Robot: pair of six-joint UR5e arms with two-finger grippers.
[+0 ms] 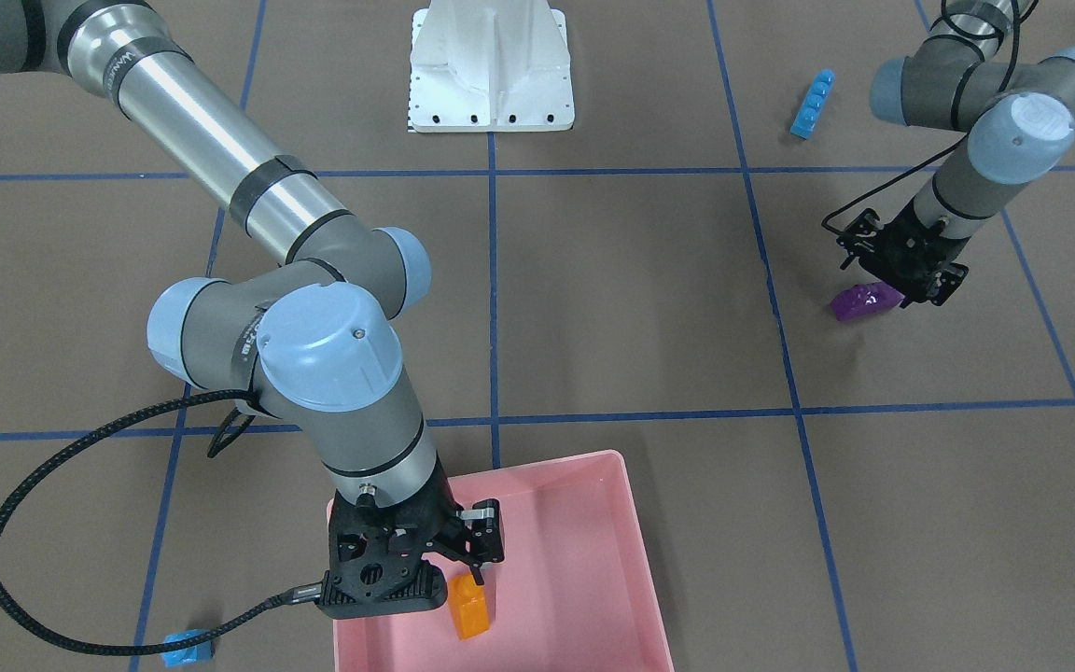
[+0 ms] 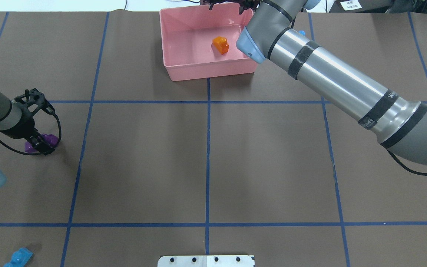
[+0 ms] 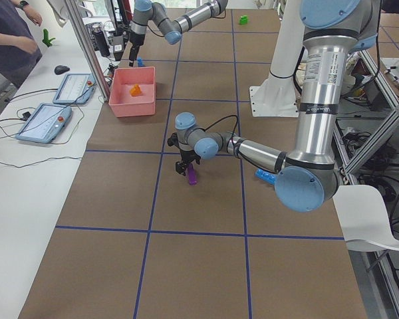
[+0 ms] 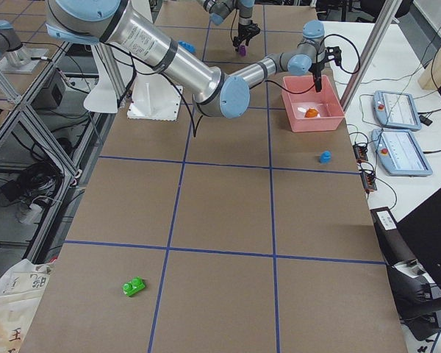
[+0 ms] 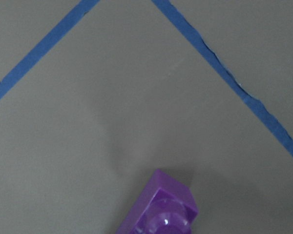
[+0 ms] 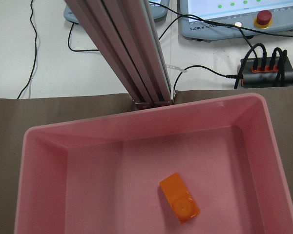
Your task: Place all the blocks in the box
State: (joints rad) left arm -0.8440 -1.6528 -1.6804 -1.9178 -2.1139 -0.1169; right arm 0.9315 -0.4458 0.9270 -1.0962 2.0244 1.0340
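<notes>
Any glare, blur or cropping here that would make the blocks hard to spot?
Left wrist view: the purple block is cut off by the bottom edge and slightly soft, a faint shadow beside it. Right wrist view: sharp, the orange block plain on the pink box floor. Overhead view: bright highlights streak the right arm, which hides the box's far right corner.

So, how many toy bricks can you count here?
5: orange brick in pink box; purple brick at left gripper; small blue brick, long blue brick, green brick on table.
</notes>
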